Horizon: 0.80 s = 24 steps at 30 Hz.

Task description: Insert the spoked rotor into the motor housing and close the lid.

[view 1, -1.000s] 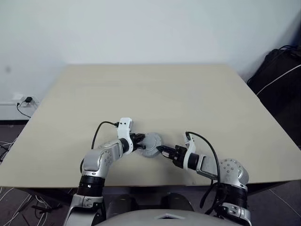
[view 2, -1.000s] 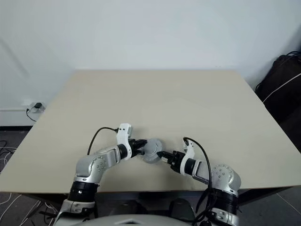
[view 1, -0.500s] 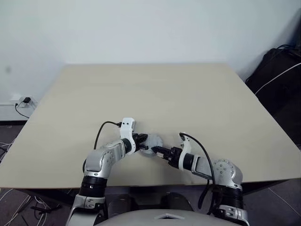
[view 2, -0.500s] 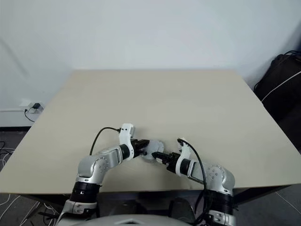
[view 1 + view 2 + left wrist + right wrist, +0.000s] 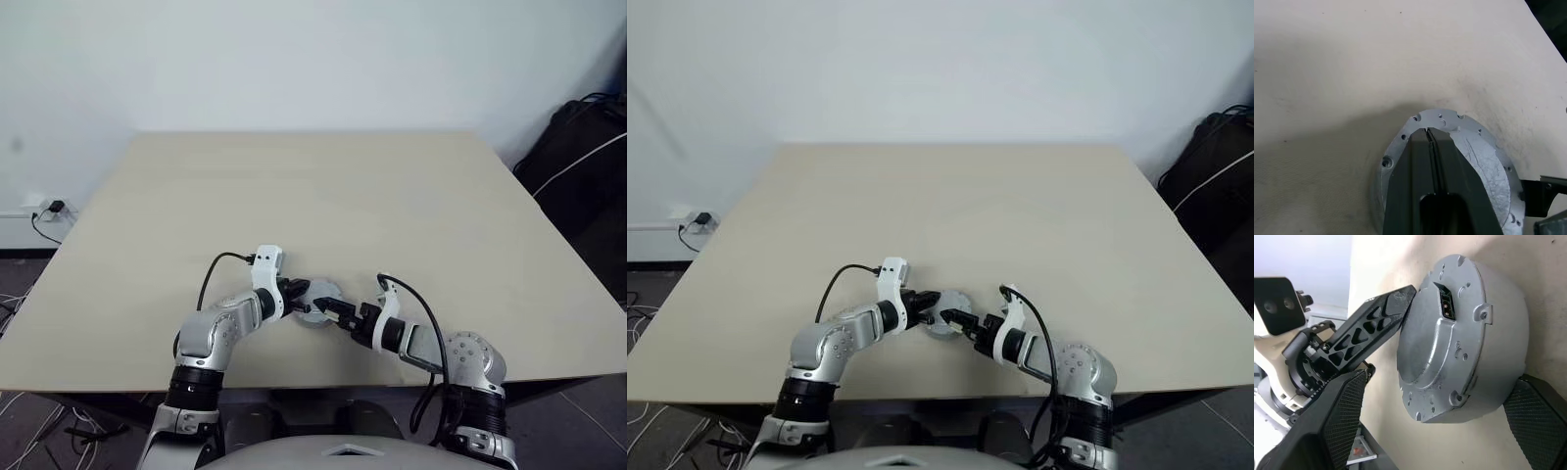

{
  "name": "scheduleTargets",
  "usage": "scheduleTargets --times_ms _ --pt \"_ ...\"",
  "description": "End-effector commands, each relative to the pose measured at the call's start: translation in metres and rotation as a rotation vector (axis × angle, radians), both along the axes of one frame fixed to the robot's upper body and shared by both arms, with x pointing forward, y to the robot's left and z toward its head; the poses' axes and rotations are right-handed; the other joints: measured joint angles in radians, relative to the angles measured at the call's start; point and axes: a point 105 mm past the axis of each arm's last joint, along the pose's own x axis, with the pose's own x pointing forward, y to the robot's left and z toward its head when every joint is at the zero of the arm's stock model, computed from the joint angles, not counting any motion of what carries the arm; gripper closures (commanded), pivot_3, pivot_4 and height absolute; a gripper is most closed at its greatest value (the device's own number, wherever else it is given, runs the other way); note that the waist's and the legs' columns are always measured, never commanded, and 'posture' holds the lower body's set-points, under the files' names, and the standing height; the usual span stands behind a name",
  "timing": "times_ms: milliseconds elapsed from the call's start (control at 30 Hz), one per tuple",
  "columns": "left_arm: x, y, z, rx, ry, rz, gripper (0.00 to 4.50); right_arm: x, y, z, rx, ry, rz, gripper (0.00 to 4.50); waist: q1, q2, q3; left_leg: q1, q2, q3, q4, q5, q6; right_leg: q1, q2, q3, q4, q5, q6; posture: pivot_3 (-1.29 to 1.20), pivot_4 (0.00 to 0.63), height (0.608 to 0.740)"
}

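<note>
The lid (image 5: pixel 1432 340), silver-grey with a raised centre, sits on the motor housing (image 5: pixel 1501 328); together they form one closed round puck (image 5: pixel 319 298) near the table's front edge. My left gripper (image 5: pixel 1429 132) is shut, its tips resting on top of the lid close to the rim. It also appears as the left gripper (image 5: pixel 1398 298) in the right wrist view. My right gripper (image 5: pixel 1440 387) is open, with one finger on each side of the puck, and I see no grip on it. The spoked rotor is hidden.
The beige table (image 5: pixel 313 196) stretches wide and bare beyond the puck. A black bag (image 5: pixel 578 147) stands off the table's right side. A wall socket with a cable (image 5: pixel 49 211) is low on the left.
My right gripper has opened and moved in, so its fingers now straddle the puck. The left gripper stays shut on top of the lid.
</note>
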Motion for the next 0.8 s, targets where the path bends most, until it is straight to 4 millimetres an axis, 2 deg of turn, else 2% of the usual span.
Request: scheduleTargets --times_ms 33,200,600,700,800 --pt "-0.014 -0.012 -0.012 -0.002 0.07 -0.056 4.5 0.006 0.012 0.027 0.112 -0.101 0.025 1.17 0.002 0.0 0.0 0.0 0.0 0.0 0.0 0.0 0.0 0.0 0.0 0.0 0.0 0.0 0.0 0.0 0.0 0.74" --pt "-0.015 -0.011 -0.014 -0.002 0.075 -0.054 4.5 0.005 0.012 0.026 0.098 -0.1 0.034 2.69 0.004 0.0 0.0 0.0 0.0 0.0 0.0 0.0 0.0 0.0 0.0 0.0 0.0 0.0 0.0 0.0 0.0 0.74" --pt "-0.013 -0.007 -0.01 -0.023 0.052 -0.001 4.5 0.006 0.013 0.027 0.108 -0.1 0.027 2.72 0.004 0.0 0.0 0.0 0.0 0.0 0.0 0.0 0.001 0.0 0.0 0.0 0.0 0.0 0.0 0.0 0.0 0.74" --pt "-0.004 0.002 0.0 -0.049 -0.016 0.093 4.5 0.005 0.013 0.027 0.119 -0.1 0.025 2.72 0.003 0.0 0.001 0.0 0.0 0.0 0.0 0.0 0.001 0.0 0.0 0.0 0.0 0.0 0.0 0.0 0.0 0.74" --pt "0.009 0.022 0.015 -0.093 -0.118 0.264 4.5 0.005 0.012 0.027 0.122 -0.098 0.016 2.73 0.003 -0.002 0.004 0.0 0.0 0.0 0.0 0.0 0.001 -0.001 0.0 0.0 0.0 0.0 0.0 0.0 0.0 0.74"
